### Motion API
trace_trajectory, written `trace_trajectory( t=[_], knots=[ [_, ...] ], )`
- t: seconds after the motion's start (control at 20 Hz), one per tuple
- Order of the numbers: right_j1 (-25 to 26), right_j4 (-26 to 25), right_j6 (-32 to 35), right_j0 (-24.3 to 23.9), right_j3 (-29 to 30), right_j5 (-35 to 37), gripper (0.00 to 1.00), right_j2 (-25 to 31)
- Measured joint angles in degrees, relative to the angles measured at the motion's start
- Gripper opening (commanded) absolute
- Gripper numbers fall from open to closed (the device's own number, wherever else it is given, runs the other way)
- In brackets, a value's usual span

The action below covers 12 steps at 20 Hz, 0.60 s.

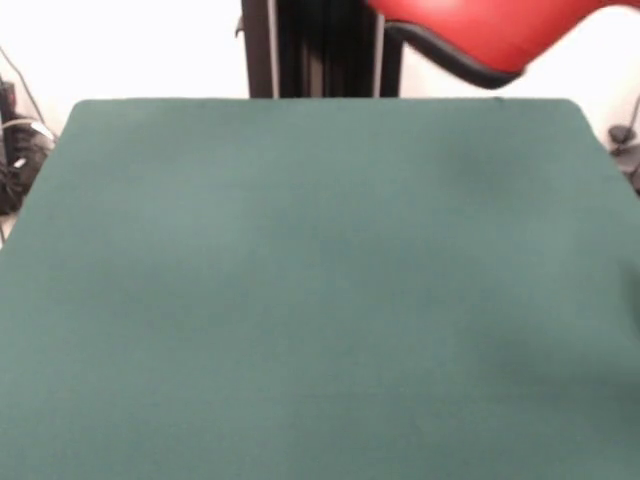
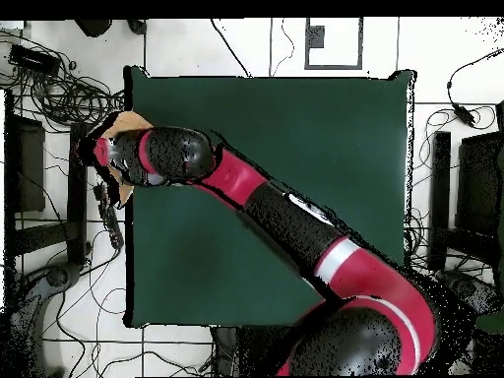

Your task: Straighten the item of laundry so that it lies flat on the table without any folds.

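Towel (image 2: 126, 122) location: only a small orange-tan patch shows in the overhead view, at the desk's (image 2: 295, 148) left edge near the far corner, beneath the wrist end of the arm (image 2: 295, 221). It appears to sit at or over the rim; how much hangs off cannot be told. The front view shows bare green cloth and none of the towel.

Jaws: hidden under the arm's head in the overhead view and out of the front view; they are set to close, but whether they are gripping the towel cannot be told.

Judgement on the step: the towel wants bringing inboard before any spreading, drawn toward the desk's centre rather than along the rim, so no part slips over.

Clearance: the whole green surface inboard is free. Cables (image 2: 59, 94) lie on the floor just beyond the left edge, so outward travel risks a snag.
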Motion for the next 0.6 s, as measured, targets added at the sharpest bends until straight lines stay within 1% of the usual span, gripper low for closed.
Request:
trace_trajectory(
  t=[0.3, 0.4, 0.45, 0.55, 0.6],
  knots=[
    [2.5, -3.3, 0.0, -1.1, 0.2, 0.0, 0.00, -1.3],
    [3.4, -4.3, 0.0, -0.9, 0.2, 0.0, 0.00, -1.8],
    [4.2, -5.9, 0.0, -0.4, 0.2, 0.1, 0.00, -2.8],
    [4.7, -7.1, 0.0, 0.1, 0.1, 0.3, 0.00, -3.7],
    [5.2, -8.6, 0.0, 0.8, 0.0, 0.9, 0.00, -5.1]
  ],
)
